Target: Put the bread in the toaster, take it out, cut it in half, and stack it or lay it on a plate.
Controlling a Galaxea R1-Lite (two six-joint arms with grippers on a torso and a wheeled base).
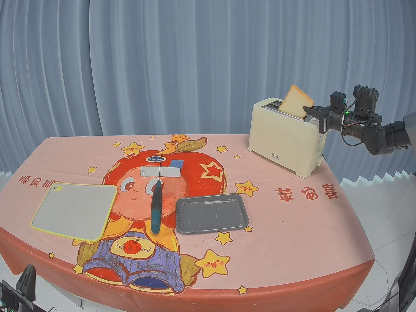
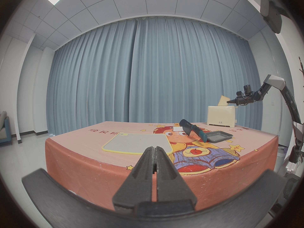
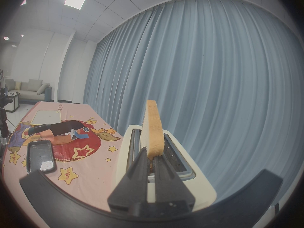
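Observation:
A slice of bread (image 1: 295,101) stands tilted above the slot of the cream toaster (image 1: 286,139) at the table's back right, its lower edge at the slot's opening. My right gripper (image 1: 308,109) comes in from the right, level with the toaster's top. In the right wrist view this gripper (image 3: 153,155) is shut on the lower end of the bread (image 3: 152,130) over the toaster (image 3: 202,187). My left gripper (image 2: 155,148) is shut on nothing, low in front of the table's left front edge.
A yellow-rimmed cutting board (image 1: 74,211) lies front left. A teal-handled knife (image 1: 156,200) rests in the middle on a white holder (image 1: 160,171). An empty grey tray (image 1: 211,214) lies to the right of the knife. The tablecloth in front of the toaster is bare.

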